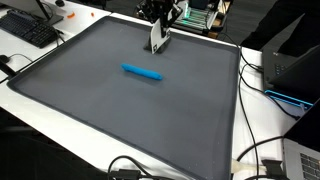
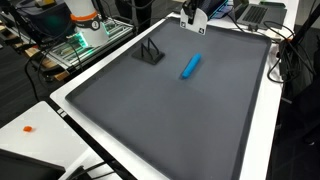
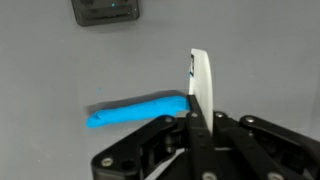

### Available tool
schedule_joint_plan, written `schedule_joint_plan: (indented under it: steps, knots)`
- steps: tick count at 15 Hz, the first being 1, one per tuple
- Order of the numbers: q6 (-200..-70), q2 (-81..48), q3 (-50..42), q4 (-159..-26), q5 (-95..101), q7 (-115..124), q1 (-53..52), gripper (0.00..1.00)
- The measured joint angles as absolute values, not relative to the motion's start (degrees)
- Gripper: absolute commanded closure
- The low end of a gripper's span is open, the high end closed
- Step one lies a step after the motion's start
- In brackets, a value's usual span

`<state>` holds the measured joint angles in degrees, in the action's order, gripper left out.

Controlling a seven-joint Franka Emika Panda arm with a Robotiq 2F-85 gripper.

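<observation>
So, jaws squeezed together on a thin white strip, upright, over the far edge of the mat.
My gripper is clamped on it. Blue roll of dough lies flat toward mid-mat, apart from me, long axis crosswise to my fingers. Dark stand sits past it.

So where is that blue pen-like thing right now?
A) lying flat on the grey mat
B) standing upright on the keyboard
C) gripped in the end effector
A: the blue marker lies flat on the grey mat, apart from the end effector, which is shut on a white piece.
</observation>
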<state>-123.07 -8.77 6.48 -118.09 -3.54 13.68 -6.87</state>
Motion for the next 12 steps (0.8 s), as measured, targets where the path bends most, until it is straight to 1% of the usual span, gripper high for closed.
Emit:
schedule_joint_plan:
  steps: [2,3,12]
  knots:
    - [-122.2,-10.7,6.6,-116.2,-1.5,10.7,-7.4,0.99]
    - [-122.0,-11.5,6.6,-115.3,-0.7,9.7,-7.7,0.96]
    - [-122.1,-12.0,6.5,-114.7,-0.6,9.6,-7.8,0.96]
